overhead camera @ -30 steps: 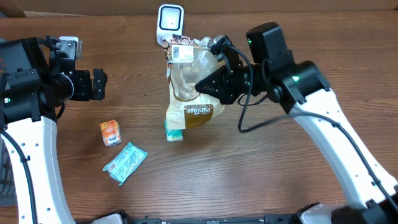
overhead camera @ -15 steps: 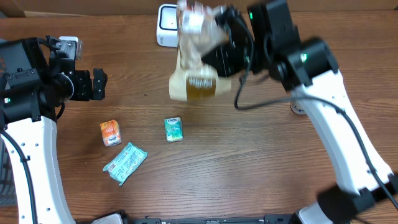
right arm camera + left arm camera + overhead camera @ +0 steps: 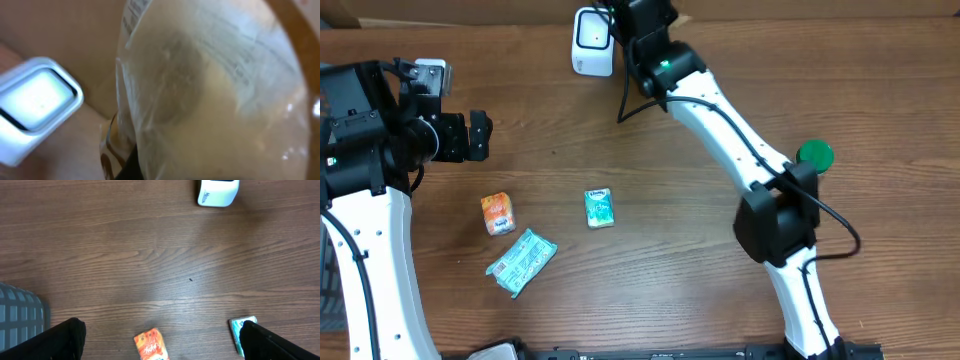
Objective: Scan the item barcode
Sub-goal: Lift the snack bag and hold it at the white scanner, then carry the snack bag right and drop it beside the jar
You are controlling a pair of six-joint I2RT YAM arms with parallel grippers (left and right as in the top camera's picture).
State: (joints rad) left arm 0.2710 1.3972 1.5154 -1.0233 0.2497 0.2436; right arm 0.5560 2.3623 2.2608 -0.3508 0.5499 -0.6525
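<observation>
Three small packets lie nearest on the counter [image 3: 670, 290]: a crumpled teal wrapper [image 3: 521, 262] closest in, an orange packet [image 3: 498, 213] at its 11 o'clock and a small teal pack [image 3: 600, 208] at its 2 o'clock, none touching. Further out, at 12 o'clock from the orange packet, the left gripper [image 3: 480, 135] hangs over bare wood with its jaws spread wide and empty. Its wrist view shows the two fingers in the lower corners and the orange packet at the bottom edge between them. The teal pack sits just beside the right-hand finger, and the corner of a grey slatted basket [image 3: 20, 317] shows at 8 o'clock. On the 3 o'clock side a green disc [image 3: 814, 154] lies just beside the right arm [image 3: 720, 110], which reaches from 5 o'clock up to the far edge. There a white scanner [image 3: 592, 40] stands at 12 o'clock, with the arm's end just at its 2 o'clock. The right gripper is closed on the task item, a clear bag [image 3: 210, 100] of pale contents with printed label text. The bag fills the right wrist view and hides the fingers. The scanner's pale window shows at the bag's 9 o'clock. Whether a barcode faces that window cannot be told.
</observation>
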